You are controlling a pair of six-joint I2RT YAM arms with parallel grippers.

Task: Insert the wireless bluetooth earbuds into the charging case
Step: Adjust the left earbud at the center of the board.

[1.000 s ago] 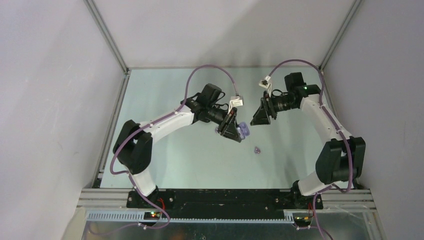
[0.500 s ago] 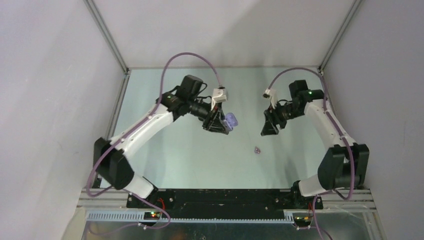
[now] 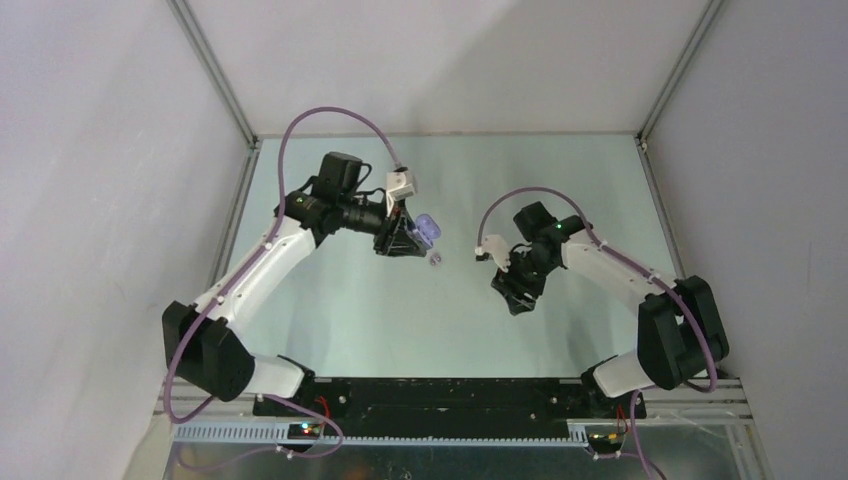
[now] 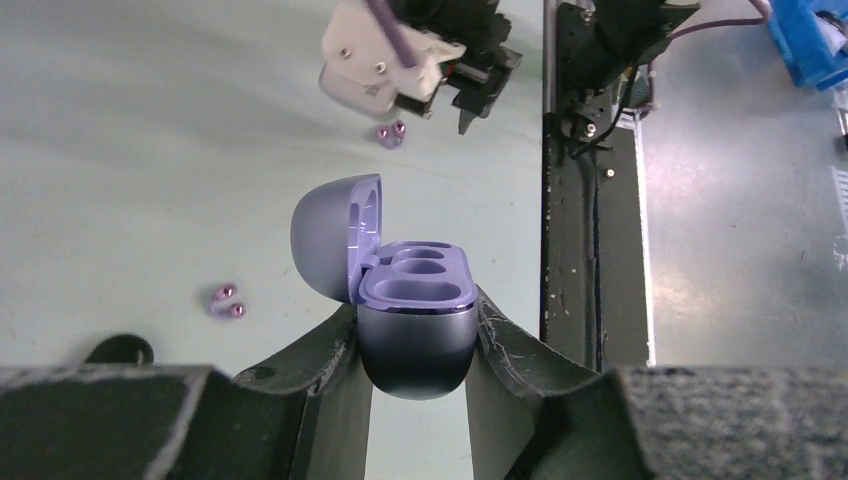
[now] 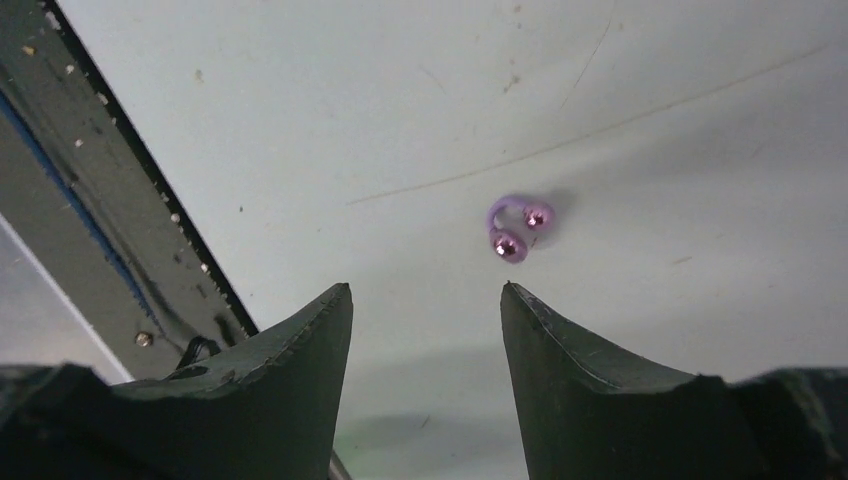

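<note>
My left gripper [image 4: 415, 322] is shut on the base of the lilac charging case [image 4: 415, 300], held above the table with its lid open and both wells empty. The same case [image 3: 426, 228] shows in the top view at the left gripper [image 3: 408, 238]. One earbud [image 4: 227, 300], a tiny lilac loop with two glossy pink ends, lies on the table left of the case; the top view shows this earbud [image 3: 434, 259] too. A second earbud [image 5: 518, 229] lies just ahead of my open right gripper [image 5: 425, 295], beyond the right fingertip. In the top view the right gripper [image 3: 515, 298] covers it.
The pale green table [image 3: 340, 320] is fenced by white walls and an aluminium frame [image 3: 215, 80]. A black base rail [image 3: 450, 392] runs along the near edge, a strip of table away from the right gripper. Purple cables [image 3: 330, 115] arch over both wrists.
The left arm has carried the open case back and to the left. The right arm has swung from the back right down toward the near middle, over the earbud lying there.
</note>
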